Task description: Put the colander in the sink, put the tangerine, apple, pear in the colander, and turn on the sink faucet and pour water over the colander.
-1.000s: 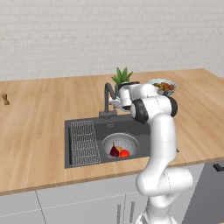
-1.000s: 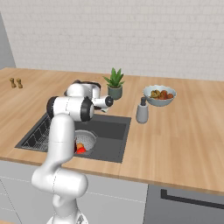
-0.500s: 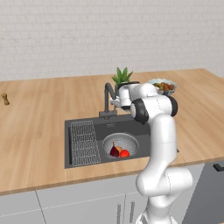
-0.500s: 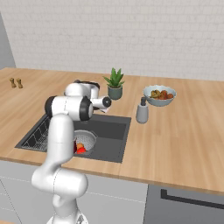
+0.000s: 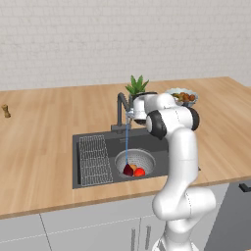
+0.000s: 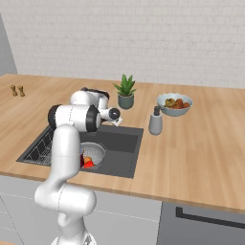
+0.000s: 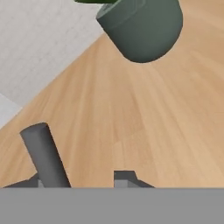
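Well apart: colander (image 5: 136,161), sink (image 5: 93,142) walls.

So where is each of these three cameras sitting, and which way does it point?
Left base view: behind the arm to its left, looking down over the sink; white arm rises lower right, water falls into the colander.
Right base view: behind to its right; arm rises lower left, same sink, potted plant and fruit bowl.
Hand view: on the hand, facing the counter and plant pot, faucet near the claw.
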Robot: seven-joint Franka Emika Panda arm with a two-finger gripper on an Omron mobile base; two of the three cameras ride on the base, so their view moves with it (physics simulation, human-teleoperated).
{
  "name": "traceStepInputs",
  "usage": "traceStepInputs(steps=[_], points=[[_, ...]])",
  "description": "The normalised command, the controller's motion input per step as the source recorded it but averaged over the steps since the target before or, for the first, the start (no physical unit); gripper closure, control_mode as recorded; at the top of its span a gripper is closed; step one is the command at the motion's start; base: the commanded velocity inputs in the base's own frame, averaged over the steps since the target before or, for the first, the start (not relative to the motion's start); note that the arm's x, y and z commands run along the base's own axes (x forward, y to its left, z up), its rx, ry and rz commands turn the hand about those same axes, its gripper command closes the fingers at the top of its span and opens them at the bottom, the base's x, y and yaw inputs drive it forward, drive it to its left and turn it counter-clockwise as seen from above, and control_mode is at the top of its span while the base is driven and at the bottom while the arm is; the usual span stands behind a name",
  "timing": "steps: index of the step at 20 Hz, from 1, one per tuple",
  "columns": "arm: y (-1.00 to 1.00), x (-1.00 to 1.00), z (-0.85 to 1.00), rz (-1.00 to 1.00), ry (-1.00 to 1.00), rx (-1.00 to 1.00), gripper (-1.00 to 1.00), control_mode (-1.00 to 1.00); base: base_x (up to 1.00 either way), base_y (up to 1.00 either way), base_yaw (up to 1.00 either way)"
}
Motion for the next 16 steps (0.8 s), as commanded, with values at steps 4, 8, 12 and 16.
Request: traceStepInputs(steps=[4, 8, 12, 16], points=[[-0.95, -0.12, 0.00, -0.15, 0.02, 0.00, 1.00, -1.00, 0.00, 0.00, 0.00], [-0.82, -0.20, 0.01, -0.12, 0.00, 0.00, 1.00, -1.00, 0.00, 0.00, 0.00], [-0.65, -0.24, 0.30, -0.07, 0.00, 0.03, 1.00, -1.00, 0.00, 0.00, 0.00], [-0.59, -0.24, 0.59, -0.03, 0.00, 0.09, 1.00, -1.00, 0.00, 0.00, 0.00]])
